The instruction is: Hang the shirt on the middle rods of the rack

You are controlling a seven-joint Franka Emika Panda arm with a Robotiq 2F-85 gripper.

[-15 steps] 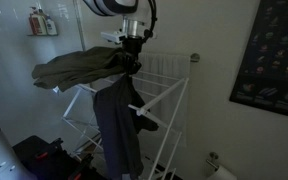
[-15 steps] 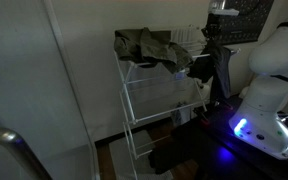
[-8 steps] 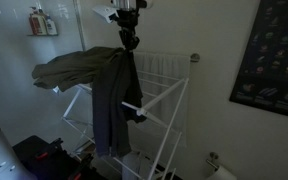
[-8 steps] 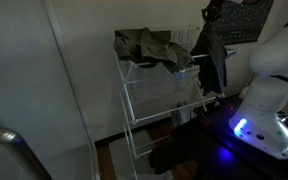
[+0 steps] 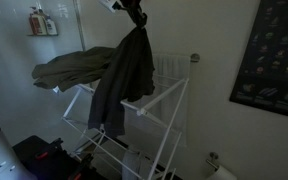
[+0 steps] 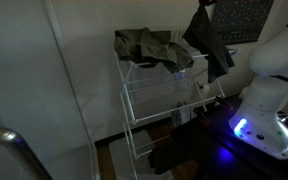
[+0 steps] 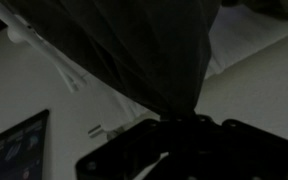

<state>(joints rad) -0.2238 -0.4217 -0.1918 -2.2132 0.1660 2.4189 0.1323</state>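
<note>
Below gripper [image 5: 135, 11], shirt [image 5: 126, 75] lengthwise vertical

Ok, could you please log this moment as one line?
gripper: shut on shirt | shirt: dangling high, not yet draped on rack | olive garment: over rack top

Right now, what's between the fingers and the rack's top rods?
Only the shirt, hanging from the fingers toward the rack, in an exterior view.

shirt [image 5: 126, 75] hanging over rack [image 5: 156, 97], bulkier garment [image 5: 69, 68] draped on rack's top
</note>
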